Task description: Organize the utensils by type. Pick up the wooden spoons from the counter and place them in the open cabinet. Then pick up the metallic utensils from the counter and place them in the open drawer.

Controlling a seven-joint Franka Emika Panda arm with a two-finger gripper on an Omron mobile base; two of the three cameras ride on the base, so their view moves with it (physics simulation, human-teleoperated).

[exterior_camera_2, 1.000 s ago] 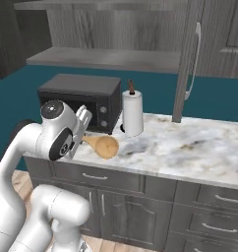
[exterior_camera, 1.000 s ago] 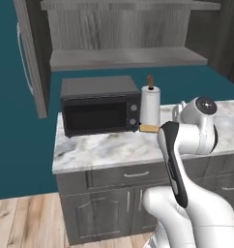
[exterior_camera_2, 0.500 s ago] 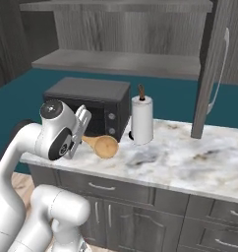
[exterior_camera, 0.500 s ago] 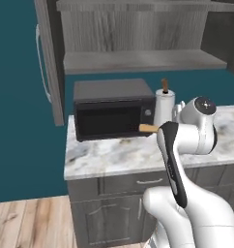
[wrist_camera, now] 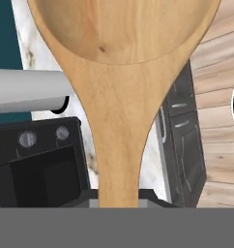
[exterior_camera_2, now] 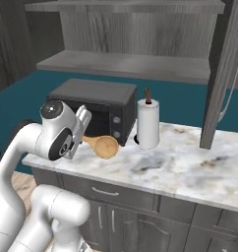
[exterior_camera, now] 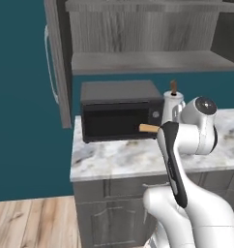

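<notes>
We carry the long wooden spoon (exterior_camera_2: 105, 145) in the gripper (exterior_camera_2: 80, 129), which is clamped on its handle; its round bowl juts out over the marble counter (exterior_camera_2: 190, 170), held clear of the surface. Compared with a moment ago, the whole scene has slid sideways in both base views, so our base has driven along the counter while the arm kept its pose. This brings the open cabinet (exterior_camera: 143, 63) with its grey shelf more squarely overhead, which we judge sets up lifting the spoon onto that shelf. On the counter stand a black microwave (exterior_camera_2: 94, 110) and, just beside it, a white paper towel roll (exterior_camera_2: 148, 124). Teal wall behind, wood floor below, dark grey cabinets under the counter
</notes>
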